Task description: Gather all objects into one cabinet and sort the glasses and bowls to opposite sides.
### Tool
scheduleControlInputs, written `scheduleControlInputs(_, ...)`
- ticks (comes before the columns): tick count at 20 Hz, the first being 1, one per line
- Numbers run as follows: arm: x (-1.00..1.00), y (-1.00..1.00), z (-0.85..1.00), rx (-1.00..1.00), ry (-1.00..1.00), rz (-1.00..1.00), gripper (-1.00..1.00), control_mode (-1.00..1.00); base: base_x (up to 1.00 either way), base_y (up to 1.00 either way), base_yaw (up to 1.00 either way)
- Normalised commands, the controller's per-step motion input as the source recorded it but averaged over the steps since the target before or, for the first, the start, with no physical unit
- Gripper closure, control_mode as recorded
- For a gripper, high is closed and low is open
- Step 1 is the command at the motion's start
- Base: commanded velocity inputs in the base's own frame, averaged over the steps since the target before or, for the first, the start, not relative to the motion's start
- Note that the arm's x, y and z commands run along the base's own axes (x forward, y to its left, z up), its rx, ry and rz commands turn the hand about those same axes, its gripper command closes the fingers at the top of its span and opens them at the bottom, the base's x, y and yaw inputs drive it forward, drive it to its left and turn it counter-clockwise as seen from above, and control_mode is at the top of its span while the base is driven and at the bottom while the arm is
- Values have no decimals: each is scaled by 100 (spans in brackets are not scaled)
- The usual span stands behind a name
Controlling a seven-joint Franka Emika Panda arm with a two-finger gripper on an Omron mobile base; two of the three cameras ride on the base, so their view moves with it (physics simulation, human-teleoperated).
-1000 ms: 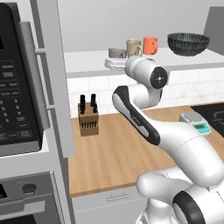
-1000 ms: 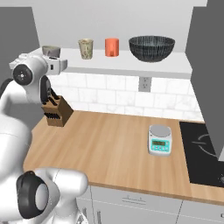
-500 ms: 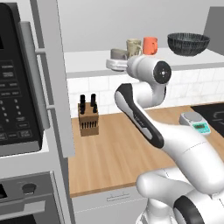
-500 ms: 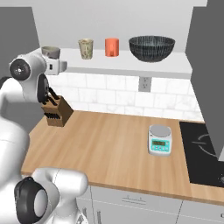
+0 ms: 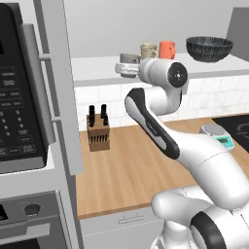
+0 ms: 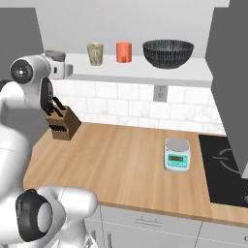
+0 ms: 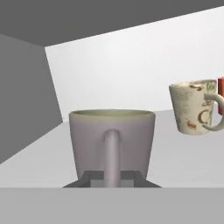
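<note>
Right at the gripper, the grey mug stands upright on the cabinet bottom board, its straight handle facing the hand camera and caught between the two dark fingertips, which are drawn in tight on it. Its wall is smooth, matte grey, cylindrical with a slight taper; the lip shows a pale greenish inside. It sits near the left end of the board, close to the grey side wall.

Just to the right of the grey mug stands the beige mug, glossy cream with faint brown and green markings and a looped handle; one mark resembles a letter C, but no word can be read. Beyond that, further from the grey mug, is the orange mug, plain and smooth. Furthest right from the grey mug, well apart from the cups, rests the black bowl, wide and shallow with a fine light speckle or rib pattern.

Below the grey mug, on the wooden counter with visible grain, a wooden knife block with dark handles leans against white tile. Further right of it lies a small kitchen scale, teal-fronted with a round metal top; its display is too small to read.
</note>
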Motion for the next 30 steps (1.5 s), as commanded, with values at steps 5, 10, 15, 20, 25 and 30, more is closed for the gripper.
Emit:
scheduleControlInputs(5,19,15,-5,0,-9,7,100,-100,0,0,0)
scheduleControlInputs(10,28,12,-12,0,-9,13,100,-100,0,0,0)
scheduleControlInputs(15,40,20,0,0,0,13,100,-100,0,0,0)
scheduleControlInputs(20,32,34,-4,0,0,5,100,-100,0,0,0)
scheduleControlInputs(25,28,35,-7,-1,0,0,100,-100,0,0,0)
scheduleControlInputs(30,20,33,0,-5,0,0,100,-100,0,0,0)
